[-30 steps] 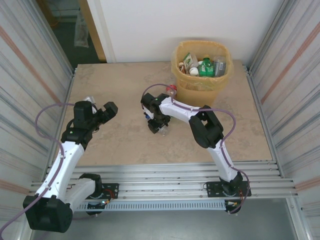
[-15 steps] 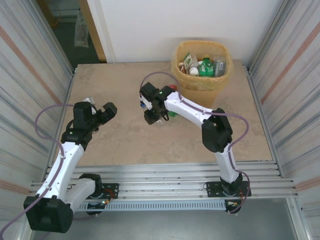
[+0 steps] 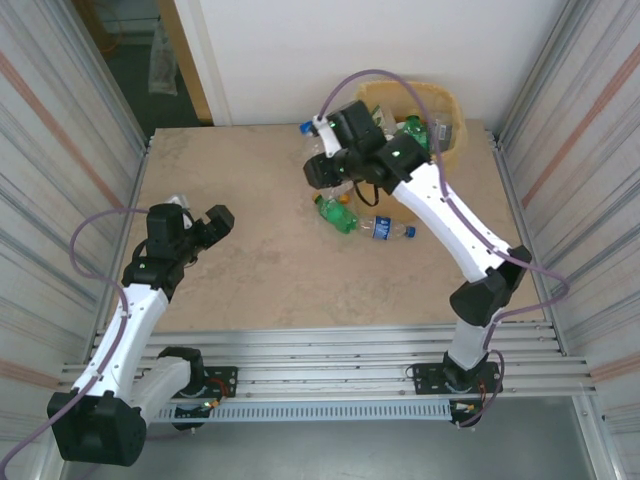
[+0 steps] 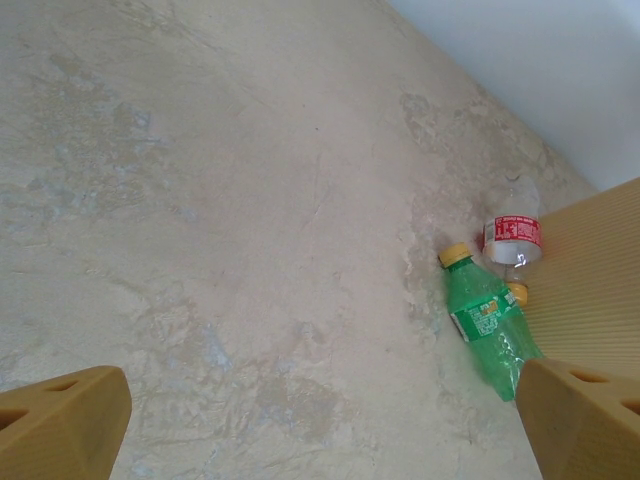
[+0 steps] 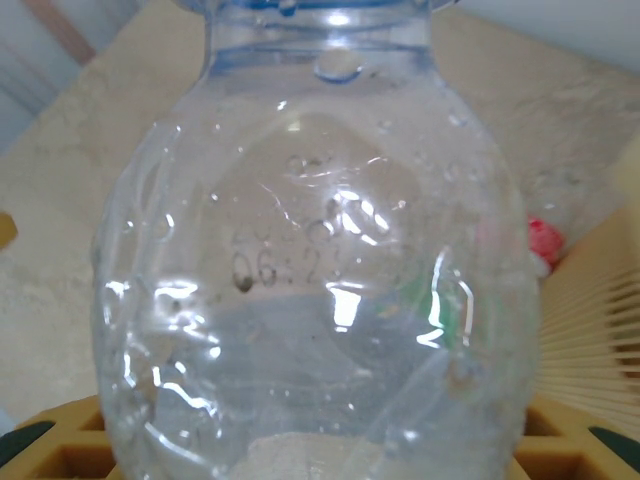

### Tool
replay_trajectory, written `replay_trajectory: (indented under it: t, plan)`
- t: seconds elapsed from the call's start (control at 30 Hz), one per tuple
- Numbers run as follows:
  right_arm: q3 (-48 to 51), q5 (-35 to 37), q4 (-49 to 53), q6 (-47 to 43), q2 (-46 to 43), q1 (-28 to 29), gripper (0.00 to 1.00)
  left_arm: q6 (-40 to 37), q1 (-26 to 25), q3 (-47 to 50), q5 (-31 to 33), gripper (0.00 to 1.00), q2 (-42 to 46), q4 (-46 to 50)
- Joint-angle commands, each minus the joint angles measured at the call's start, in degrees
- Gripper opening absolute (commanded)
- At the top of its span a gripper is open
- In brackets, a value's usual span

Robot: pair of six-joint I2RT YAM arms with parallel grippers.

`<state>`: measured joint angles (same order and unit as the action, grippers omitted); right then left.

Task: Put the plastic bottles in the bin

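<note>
Clear bottle (image 5: 310,250) aloft; green bottle (image 3: 336,213) (lying) near bin (image 3: 452,140).

light: bright, even | shadows: soft | glare: on clear bottle (image 5: 330,300) | background: blurred

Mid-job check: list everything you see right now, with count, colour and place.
clear bottle: one, clear, blue cap, held in the air near the bin
green bottle: one, green, yellow cap, lying on the table
blue-labelled bottle: one, clear, lying beside the green bottle
red-labelled bottle: one, clear, by the bin's foot
binned bottles: several, green and others, inside the bin
bin: one, yellow-beige, far right
table: one, beige
left gripper: open, over the table's left side
right gripper: shut on the clear bottle
</note>
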<state>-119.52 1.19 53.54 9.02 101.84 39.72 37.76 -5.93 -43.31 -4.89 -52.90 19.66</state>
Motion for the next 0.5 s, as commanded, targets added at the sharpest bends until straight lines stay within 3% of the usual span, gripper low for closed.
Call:
replay_trajectory:
  t: [0.0, 0.47]
  plan:
    - [-1.61, -1.16, -2.68, 2.68, -3.58, -3.13, 0.36, 0.65, 0.66, 0.19, -0.73, 0.99, 0.26, -1.03]
    - [-1.39, -12.94, -11.66, 13.32, -3.28, -21.90, 0.37, 0.60, 0.67, -0.15, -1.44, 0.99, -0.45, -1.43]
